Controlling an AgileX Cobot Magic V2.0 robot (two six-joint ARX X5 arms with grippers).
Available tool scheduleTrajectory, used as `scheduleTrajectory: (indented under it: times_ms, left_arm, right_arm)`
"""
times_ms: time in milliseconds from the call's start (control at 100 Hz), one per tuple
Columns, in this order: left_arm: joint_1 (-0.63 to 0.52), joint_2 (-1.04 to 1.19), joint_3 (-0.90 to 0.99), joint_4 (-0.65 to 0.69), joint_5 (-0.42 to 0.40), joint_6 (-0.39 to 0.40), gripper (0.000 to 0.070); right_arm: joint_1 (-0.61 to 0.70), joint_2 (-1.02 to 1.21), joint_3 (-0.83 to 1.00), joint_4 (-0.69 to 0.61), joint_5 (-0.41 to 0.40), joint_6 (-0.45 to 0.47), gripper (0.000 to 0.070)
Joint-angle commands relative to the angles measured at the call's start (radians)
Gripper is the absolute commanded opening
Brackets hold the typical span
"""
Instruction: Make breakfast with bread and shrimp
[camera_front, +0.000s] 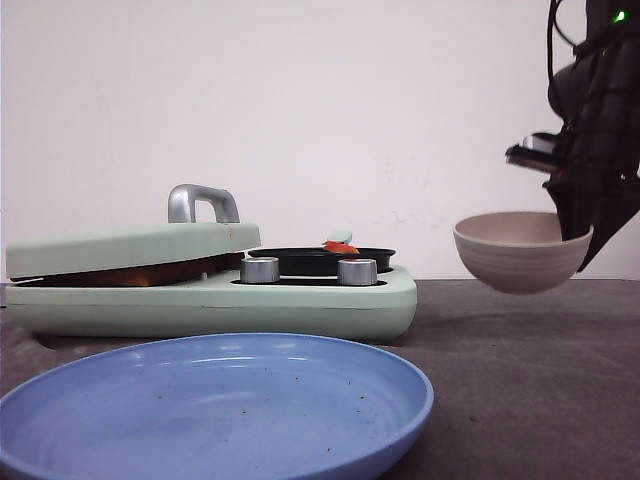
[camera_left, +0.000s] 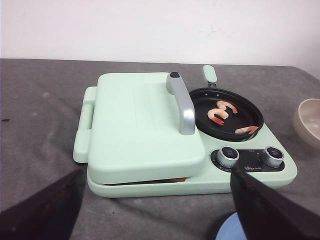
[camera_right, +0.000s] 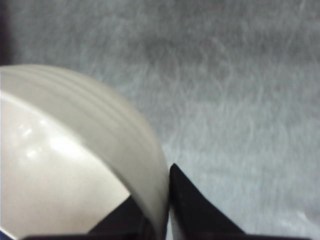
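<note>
Shrimp (camera_left: 223, 111) lie in black pan (camera_left: 227, 114), center-right of left wrist pic. Bread (camera_front: 130, 274) barely visible under closed lid (camera_front: 130, 248). Right claw (camera_right: 167, 200) pinches beige bowl (camera_front: 521, 250) rim, contents unseen. Left claw (camera_left: 155, 200) wide.

Bright, even light washes the wall (camera_front: 320, 100) nearly white. The blue plate (camera_front: 215, 410) at the front view's lower edge looks soft. The bowl (camera_right: 75, 165) is blurred, with small glare spots.

Small print between cooker (camera_left: 190, 165) knobs (camera_left: 228, 155): unreadable. No other text.
</note>
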Motion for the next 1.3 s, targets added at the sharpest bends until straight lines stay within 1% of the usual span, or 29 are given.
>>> scheduleTrajectory:
  times_ms: [0,450,510,680,730,780,870,900,930,960,1050,1290]
  left_arm:
    - [-0.001,0.000,0.004,0.010,0.000,0.013,0.0515]
    - [-0.001,0.000,0.004,0.009,0.000,0.013,0.0515]
    - [-0.001,0.000,0.004,0.009,0.000,0.012,0.0515]
    - [-0.001,0.000,0.004,0.008,0.000,0.012,0.0515]
    - [-0.001,0.000,0.004,0.005,0.000,0.012,0.0515]
    - [-0.001,0.000,0.004,-0.001,0.000,0.012,0.0515]
    - [-0.001,0.000,0.004,-0.015,0.000,0.013,0.0515]
    - [-0.001,0.000,0.004,-0.020,0.000,0.013,0.0515]
    - [-0.001,0.000,0.004,-0.027,0.000,0.013,0.0515]
    - [-0.001,0.000,0.004,-0.034,0.000,0.013,0.0515]
    - [-0.001,0.000,0.004,-0.039,0.000,0.013,0.0515]
    - [-0.001,0.000,0.004,-0.025,0.000,0.014,0.0515]
  right_arm:
    - [0.001,0.037,0.021,0.003,-0.003,-0.014,0.0000]
    - [0.000,0.080,0.021,0.040,0.007,-0.010,0.0000]
    - [0.000,0.080,0.021,0.040,0.007,-0.011,0.0013]
    - [0.000,0.080,0.021,0.045,0.007,-0.019,0.0020]
    - [0.000,0.080,0.021,0.043,0.007,-0.032,0.0049]
    - [0.000,0.080,0.021,0.043,0.007,-0.036,0.0125]
    - [-0.002,0.080,0.021,0.044,0.006,-0.037,0.0324]
    - [-0.004,0.080,0.021,0.045,0.007,-0.037,0.0371]
    - [-0.006,0.080,0.021,0.044,0.007,-0.038,0.0394]
    - [-0.008,0.080,0.022,0.043,0.006,-0.039,0.0405]
    - [-0.011,0.078,0.022,0.024,0.005,-0.060,0.0406]
    - [-0.030,0.032,0.024,0.005,0.002,-0.058,0.0406]
